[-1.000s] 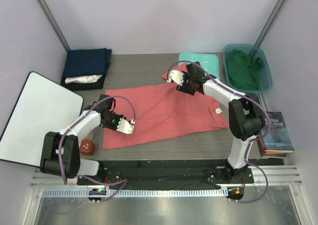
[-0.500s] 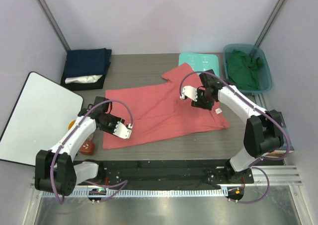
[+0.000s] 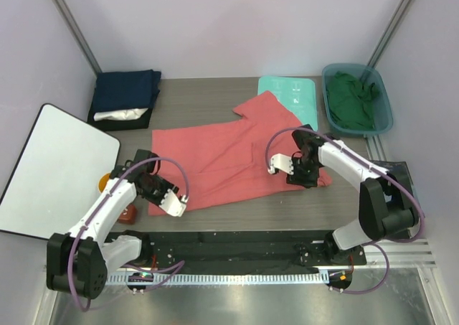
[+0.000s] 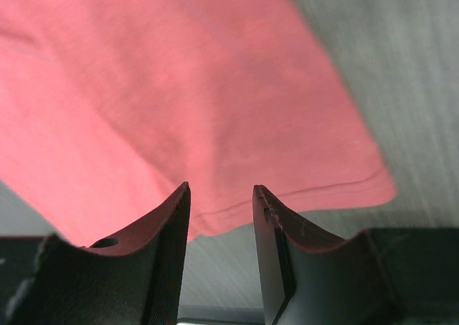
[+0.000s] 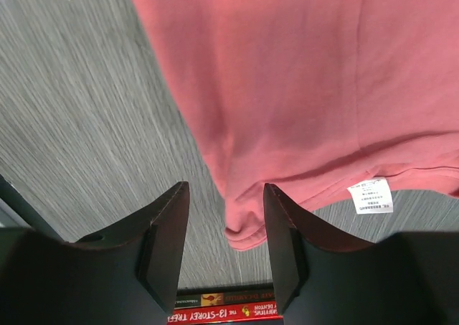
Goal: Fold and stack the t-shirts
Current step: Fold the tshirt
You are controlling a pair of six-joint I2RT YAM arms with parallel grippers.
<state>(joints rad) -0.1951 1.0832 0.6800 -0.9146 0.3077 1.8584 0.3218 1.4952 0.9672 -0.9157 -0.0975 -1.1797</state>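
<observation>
A coral-red t-shirt [image 3: 222, 160] lies spread flat on the table, one sleeve pointing to the far side. My left gripper [image 3: 161, 196] hovers over its near left corner. In the left wrist view the hem of the shirt [image 4: 179, 88] runs just past the open gripper [image 4: 221, 190], which holds nothing. My right gripper [image 3: 301, 174] hangs over the near right corner. There the gripper [image 5: 224, 189] stands open on either side of the shirt's [image 5: 287, 88] bunched corner without touching it, beside a white label [image 5: 371, 196]. A navy t-shirt [image 3: 125, 92] lies folded over a white one [image 3: 120, 114] at the far left.
A dark green t-shirt [image 3: 351, 99] fills a teal bin [image 3: 387, 117] at the far right, next to a mint board [image 3: 290, 95]. A white board [image 3: 54, 167] lies at the left. Books [image 3: 401, 192] sit at the right edge. A small red object [image 3: 128, 212] rests by the left arm.
My right gripper has swung from the far sleeve to the shirt's near right corner, leaving the sleeve laid flat. My left gripper has shifted toward the near left corner.
</observation>
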